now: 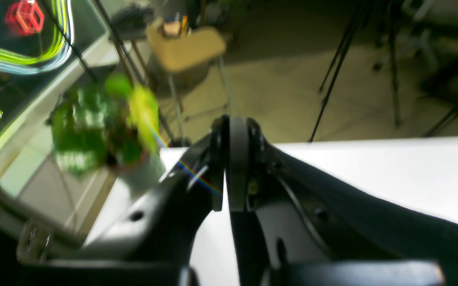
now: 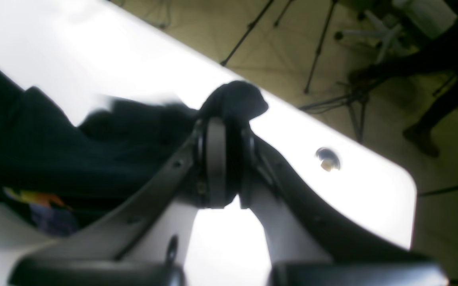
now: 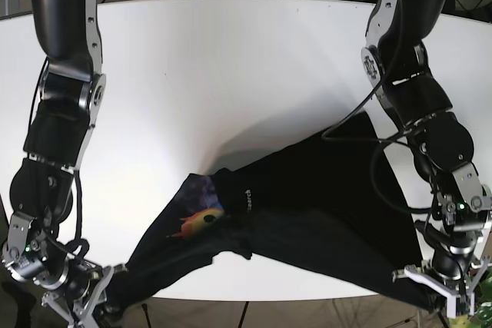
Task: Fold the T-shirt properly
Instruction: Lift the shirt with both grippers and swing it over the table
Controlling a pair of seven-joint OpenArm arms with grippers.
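Note:
A black T-shirt (image 3: 307, 213) with a coloured print (image 3: 201, 220) hangs in the air above the white table (image 3: 231, 74), stretched between my two grippers. My right gripper (image 3: 86, 301) is at the shirt's near-left corner. In the right wrist view it (image 2: 225, 135) is shut on a bunch of the black cloth (image 2: 235, 99). My left gripper (image 3: 443, 288) is at the shirt's near-right corner, past the table's front edge. In the left wrist view it (image 1: 228, 133) is shut, with black cloth (image 1: 372, 210) running off to its right.
A green potted plant (image 1: 101, 123) stands by the table's corner, close to my left gripper. A stool (image 1: 185, 47) and tripod legs (image 1: 332, 75) stand on the floor beyond. A round hole (image 2: 326, 159) sits in the table near its corner. A person's legs (image 2: 431, 119) are nearby.

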